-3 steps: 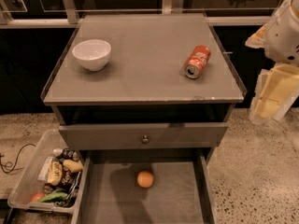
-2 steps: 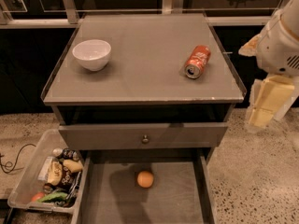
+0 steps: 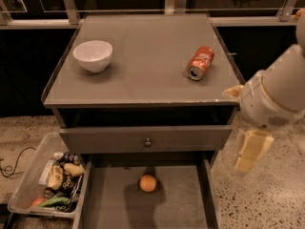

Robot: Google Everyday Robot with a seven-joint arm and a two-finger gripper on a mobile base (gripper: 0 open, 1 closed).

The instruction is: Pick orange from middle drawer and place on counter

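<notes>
Camera view, the only one supplied: the gripper [image 3: 244, 128] is hanging off the right side of the cabinet, a little above the level of the counter [image 3: 147, 75] and above the speckled floor, with nothing in its grasp. Its two pale fingers [image 3: 252, 151] are showing on opposite sides of the white wrist housing and are standing well apart. The orange [image 3: 148, 183] is lying alone on the flat floor of the pulled-out middle drawer [image 3: 109, 199], near the drawer's back and about centred between its side walls. From the gripper, the orange is lying down and to the left, past the drawer's right wall and well apart from the fingers. Being round, it is offering no long axis to align with. The closed drawer front [image 3: 147, 140] with its knob is overhanging just behind the fruit, so in my judgement the approach is needing to come from above and in front. On the counter a white bowl [image 3: 93, 55] and a tipped soda can [image 3: 200, 63] are sitting well apart. The picture edge is cutting off the arm and the drawer's front end.
</notes>
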